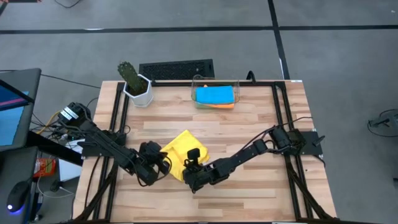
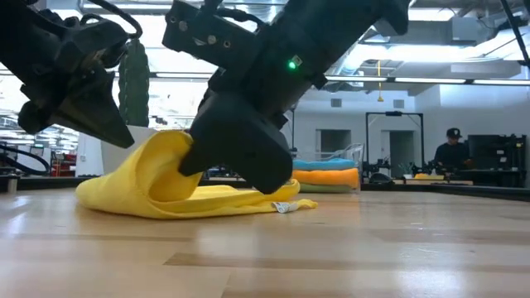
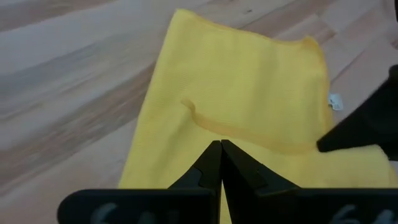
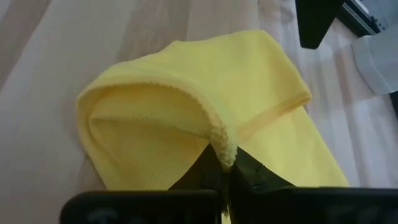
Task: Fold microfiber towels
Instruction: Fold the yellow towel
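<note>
- Yellow towel [image 1: 181,151]: near the middle of the table [image 1: 249,124], lying between both grippers, partly doubled over with one flap raised.
- Right gripper [image 4: 225,163]: clamped on a yellow hem, holding that fold up off the wood.
- Left gripper [image 3: 221,148]: fingers fully together over the towel's other side; can't tell whether any cloth is pinched.
- Blue towel [image 1: 214,94] stacked on orange towel [image 1: 219,105] in the clear bin [image 1: 198,81] at the back edge.
- Risks: thin hem grip slips and the fold collapses; uneven pull skews edges; grippers close together, could collide.
</note>
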